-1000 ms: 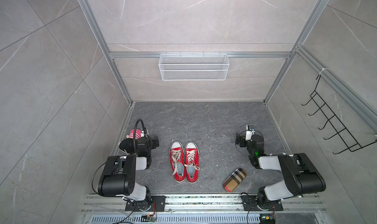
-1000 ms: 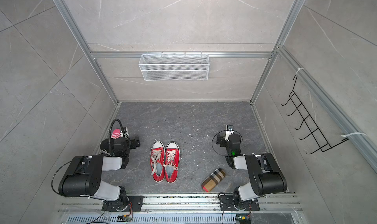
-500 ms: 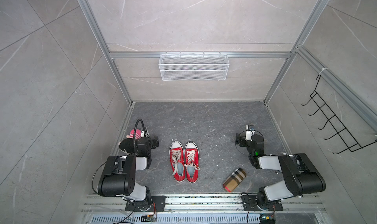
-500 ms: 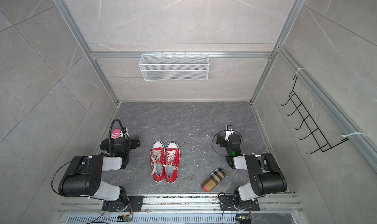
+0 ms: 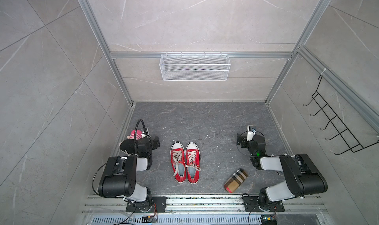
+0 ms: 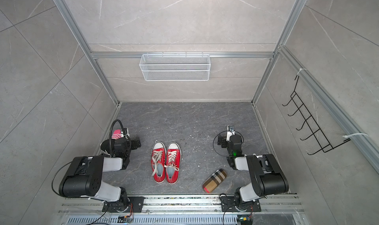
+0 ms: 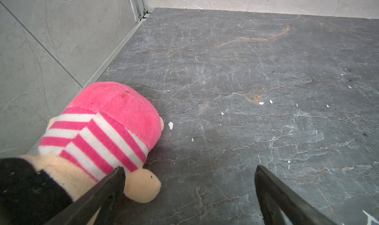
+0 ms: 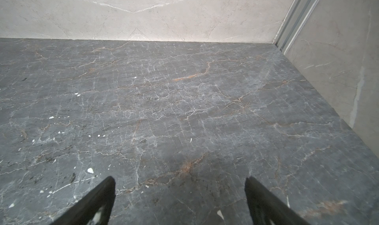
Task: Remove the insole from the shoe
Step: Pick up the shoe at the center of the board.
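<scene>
Two red shoes (image 5: 178,152), side by side and touching or nearly so, toes toward the far wall, near the middle of the tabletop (image 5: 205,121), between the arms and well apart from both. Grey insole (image 5: 181,170) seated in each heel opening, loose laces (image 5: 176,160) trailing across; none lifted.

Left fingers (image 7: 102,193): spread wide, empty, low, just beside the plush toy (image 7: 114,119) at the left wall; contact unclear.
Right fingers (image 8: 92,203): spread wide, empty, over bare stone.

Likely hazards:
- laces caught instead of the insole edge;
- whole shoe dragged along if not pinned by the other arm;
- neighbouring shoe nudged, given the tight pairing;
- plush toy swept along by the left arm's swing.

Room: broad bare stone beyond the toes; side walls close behind each arm; plaid case (image 5: 235,180) near right; rail along the near edge.
</scene>
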### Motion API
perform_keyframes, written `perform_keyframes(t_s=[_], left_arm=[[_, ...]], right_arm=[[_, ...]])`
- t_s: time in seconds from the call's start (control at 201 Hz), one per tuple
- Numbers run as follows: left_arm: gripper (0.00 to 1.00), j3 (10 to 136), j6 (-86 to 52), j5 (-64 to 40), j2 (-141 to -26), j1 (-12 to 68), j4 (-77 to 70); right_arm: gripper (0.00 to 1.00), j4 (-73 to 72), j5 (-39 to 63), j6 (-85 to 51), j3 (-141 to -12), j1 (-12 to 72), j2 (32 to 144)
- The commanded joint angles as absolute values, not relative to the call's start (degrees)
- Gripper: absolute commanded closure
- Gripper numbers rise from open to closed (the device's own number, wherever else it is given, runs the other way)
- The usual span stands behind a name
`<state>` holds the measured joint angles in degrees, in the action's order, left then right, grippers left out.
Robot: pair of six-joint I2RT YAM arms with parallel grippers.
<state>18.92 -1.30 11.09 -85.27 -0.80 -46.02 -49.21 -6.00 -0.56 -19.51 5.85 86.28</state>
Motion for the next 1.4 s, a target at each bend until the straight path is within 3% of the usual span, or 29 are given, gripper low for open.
perform_keyframes(t_s=[0.0, 0.204, 0.449, 0.598, 0.703, 0.858, 1.022, 1.197, 1.391], left_arm=[[0.03, 21.7, 0.0, 8.9, -79.4, -1.0, -41.4], [0.01, 27.7, -9.7, 10.6, -62.0, -1.0, -18.3], [0.0, 39.0, -23.8, -0.3, -53.9, -1.0, 8.7], [0.01, 38.3, -29.0, -4.5, -48.3, -1.0, 17.4], [0.01, 36.4, -31.5, -5.1, -44.0, -1.0, 22.2], [0.01, 33.5, -33.3, -5.3, -40.7, -1.0, 25.4], [0.01, 32.2, -33.8, -4.9, -40.7, -1.0, 25.9], [0.01, 31.3, -33.6, -4.2, -40.9, -1.0, 25.4], [0.01, 30.8, -32.9, -3.8, -40.7, -1.0, 25.4]], right_arm=[[0.01, -48.0, -6.7, -0.8, -21.0, 5.7, 84.3], [0.01, -26.3, -6.8, -4.7, -26.3, 5.7, 70.8], [0.01, 5.2, 10.6, -14.7, -38.5, 5.7, 58.9], [0.01, 19.6, 23.8, -19.9, -43.2, 6.1, 54.8], [0.01, 25.9, 27.0, -23.2, -43.2, 9.0, 50.5], [0.01, 33.5, 21.6, -26.5, -43.7, 19.1, 45.8], [0.01, 36.6, 11.2, -32.3, -44.8, 36.7, 48.7], [0.0, 39.1, -7.4, -36.8, -51.8, 60.1, 63.3], [0.02, 32.9, -9.6, -40.7, -59.3, 70.6, 82.3]])
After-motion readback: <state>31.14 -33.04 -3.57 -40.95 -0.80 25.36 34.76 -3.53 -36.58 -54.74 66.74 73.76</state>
